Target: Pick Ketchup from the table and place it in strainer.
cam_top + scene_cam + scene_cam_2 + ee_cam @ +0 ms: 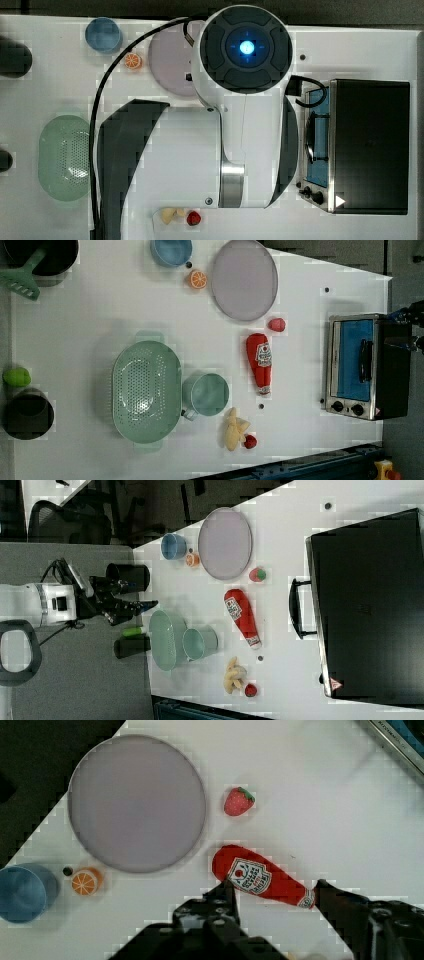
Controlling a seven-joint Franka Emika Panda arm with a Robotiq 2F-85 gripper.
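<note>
white tabletop [100, 315], toys spread out. your hand [272, 902] hangs above the ketchup [259, 363] with fingers apart, nothing between them yet. the bottle lies flat between the lilac plate [244, 279] and the green mug [207, 394], well apart from the strainer [146, 390], which sits empty. so nothing's done: grasp, lift and drop are all ahead of you. in the top view the arm covers the bottle entirely.
</note>
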